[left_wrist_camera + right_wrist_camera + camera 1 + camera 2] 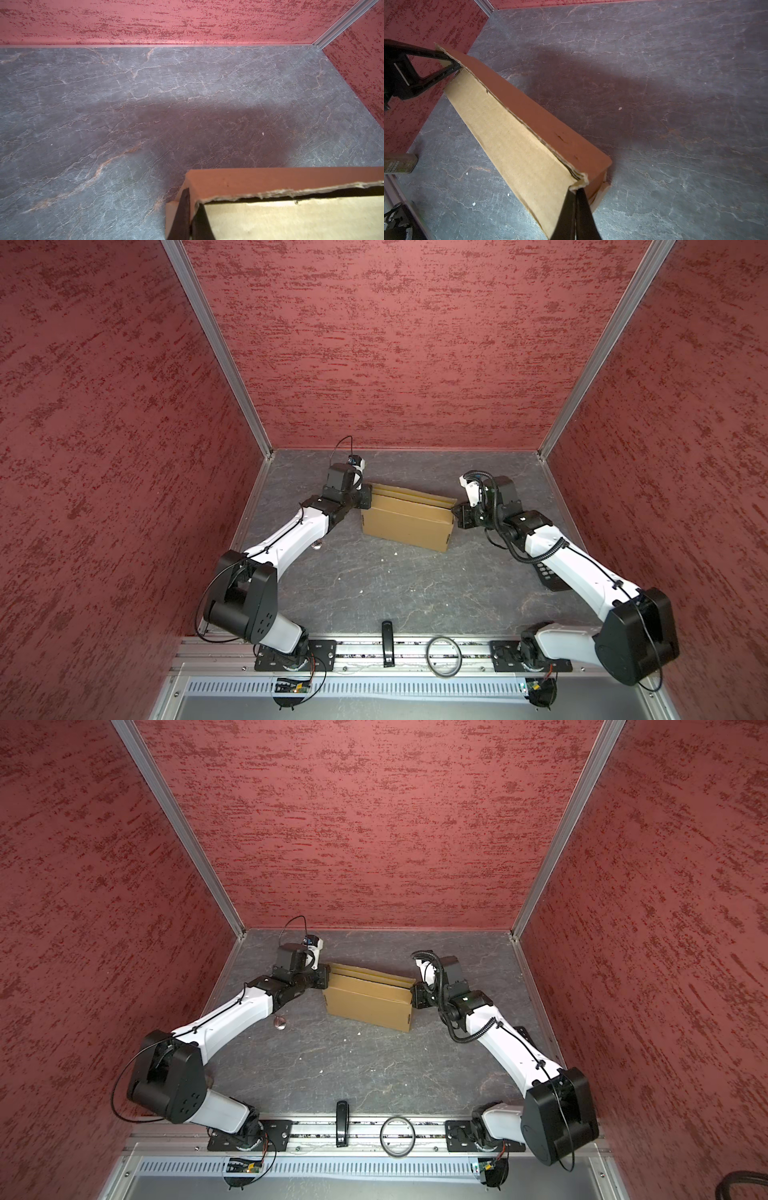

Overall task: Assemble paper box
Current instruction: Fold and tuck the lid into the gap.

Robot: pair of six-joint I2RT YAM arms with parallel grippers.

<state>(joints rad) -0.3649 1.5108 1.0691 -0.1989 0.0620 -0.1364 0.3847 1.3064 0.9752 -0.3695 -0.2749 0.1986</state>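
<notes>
The paper box point(405, 526) point(368, 1006) is a folded tan cardboard box that stands at the middle back of the table, with a gap between its flaps along the top edge. My left gripper point(368, 501) point(327, 978) is at the box's upper left corner. In the left wrist view, the left gripper point(192, 204) is shut on the cardboard edge of the paper box point(270, 179). My right gripper point(456, 514) point(414, 992) is shut on the upper right corner, and the right wrist view shows its fingers point(568, 214) pinching the layered edge of the paper box point(508, 133). The left gripper point(454, 66) also shows at the far end there.
Red textured walls point(395, 344) close in the grey stone-patterned table point(395, 585) on three sides. A black keypad device point(549, 577) lies under my right arm. A small round object point(279, 1022) lies below my left forearm. A black bar point(387, 643) and a ring point(444, 657) lie on the front rail.
</notes>
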